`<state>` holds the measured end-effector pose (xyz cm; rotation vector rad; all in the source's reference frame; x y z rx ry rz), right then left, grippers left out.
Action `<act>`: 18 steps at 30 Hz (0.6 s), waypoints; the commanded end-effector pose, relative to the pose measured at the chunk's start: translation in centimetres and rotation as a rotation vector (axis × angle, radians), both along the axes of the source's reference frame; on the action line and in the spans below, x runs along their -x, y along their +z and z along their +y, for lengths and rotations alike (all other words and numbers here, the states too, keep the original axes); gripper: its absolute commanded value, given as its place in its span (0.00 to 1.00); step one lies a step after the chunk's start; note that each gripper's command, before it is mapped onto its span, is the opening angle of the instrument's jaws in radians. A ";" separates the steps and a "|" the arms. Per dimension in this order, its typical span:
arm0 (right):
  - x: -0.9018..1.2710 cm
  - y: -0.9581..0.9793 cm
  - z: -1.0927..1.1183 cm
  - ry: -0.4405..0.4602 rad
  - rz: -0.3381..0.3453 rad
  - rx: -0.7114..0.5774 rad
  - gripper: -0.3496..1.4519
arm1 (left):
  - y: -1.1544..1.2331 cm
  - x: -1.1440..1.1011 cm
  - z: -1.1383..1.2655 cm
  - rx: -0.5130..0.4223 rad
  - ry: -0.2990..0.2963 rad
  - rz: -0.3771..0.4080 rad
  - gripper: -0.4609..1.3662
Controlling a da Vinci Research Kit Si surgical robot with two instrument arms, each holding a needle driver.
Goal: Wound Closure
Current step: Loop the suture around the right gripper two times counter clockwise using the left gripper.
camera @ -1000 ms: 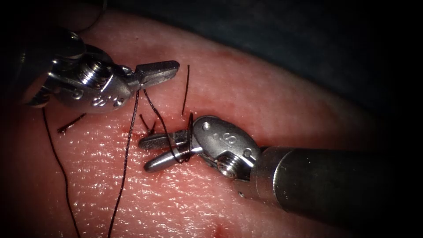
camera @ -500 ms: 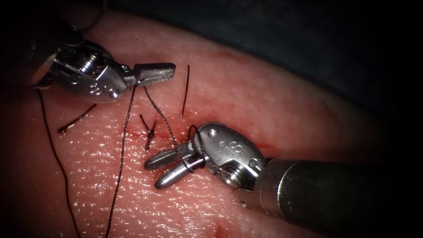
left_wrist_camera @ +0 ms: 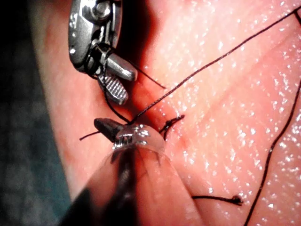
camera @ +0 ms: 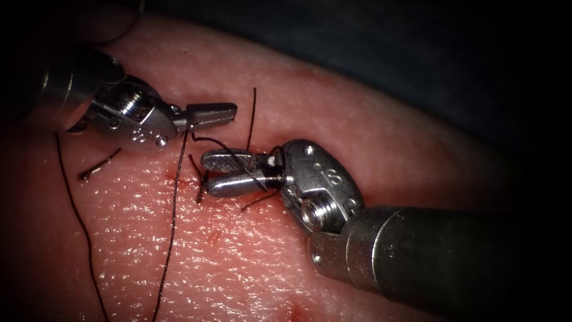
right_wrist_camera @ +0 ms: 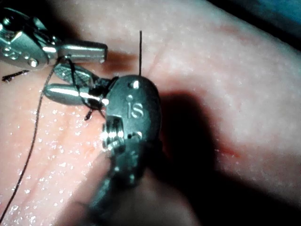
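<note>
Pink, glistening tissue (camera: pixel 333 119) makes up the whole working surface, dark cloth lying beyond its far edge. Over it the left end effector (camera: pixel 208 112) is clamped together on the thread (camera: pixel 174 226), which drops from its tip as one long strand across the tissue toward the viewer, while a shorter length bends from that tip toward the right end effector (camera: pixel 223 173). That tool's jaws stand apart, and thread crosses and wraps around them near their base, its fine end trailing just beneath. The cut (camera: pixel 202 179), with short dark stitch ends and a smear of red fluid (camera: pixel 179 176), lies directly under and just beyond the right tool's tips. A stiff cut end of thread (camera: pixel 252 119) stands upright just behind that tool. No needle can be made out. With thread laid around the open jaws, good work here would seem to call for steady tension from the left tool and keeping the wrap near the jaws' base, clear of the stitch ends.
</note>
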<state>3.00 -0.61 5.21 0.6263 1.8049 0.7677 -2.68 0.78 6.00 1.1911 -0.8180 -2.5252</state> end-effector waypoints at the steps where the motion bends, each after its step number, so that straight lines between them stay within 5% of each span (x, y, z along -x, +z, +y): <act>1: -0.03 -0.02 0.01 0.046 -0.001 -0.023 0.34 | 0.03 0.01 -0.03 -0.009 0.000 -0.002 0.06; 10: -0.05 -0.06 0.13 0.299 -0.016 -0.152 0.34 | 0.10 0.15 -0.26 -0.004 -0.033 -0.002 0.06; 18: -0.02 -0.03 0.21 0.368 -0.040 -0.103 0.34 | -0.01 0.22 -0.47 -0.001 -0.128 0.019 0.06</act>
